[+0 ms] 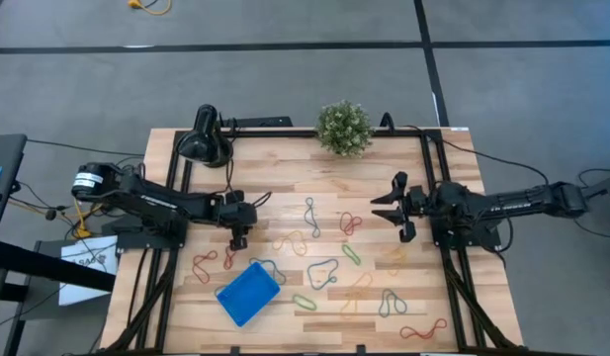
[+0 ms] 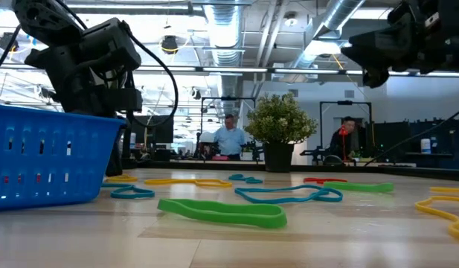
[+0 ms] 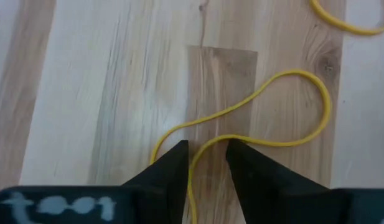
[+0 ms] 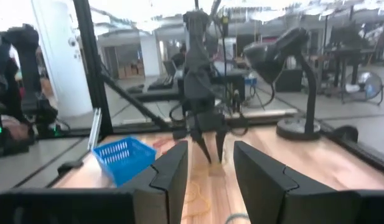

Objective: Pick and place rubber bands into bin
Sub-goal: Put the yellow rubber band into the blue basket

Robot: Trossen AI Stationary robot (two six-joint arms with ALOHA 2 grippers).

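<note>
Pick step in hand: my left gripper (image 3: 207, 155) low on desk (image 1: 423, 188), fingers parted, straddling yellow rubber band (image 3: 285, 112). Next: clench, lift, carry to blue bin (image 1: 248, 292) nearby. Right gripper (image 1: 393, 208) hovers, fingers released.

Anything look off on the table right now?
Only the bin: it sits skewed to the table edges. Rubber bands lie scattered flat, none broken that I can see. Left gripper straddles a yellow band.

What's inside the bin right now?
From above, the bin shows only bare blue floor, no rubber bands. In the low view its slotted wall hides the inside. The left gripper hangs just beyond it, over a yellow band.
</note>
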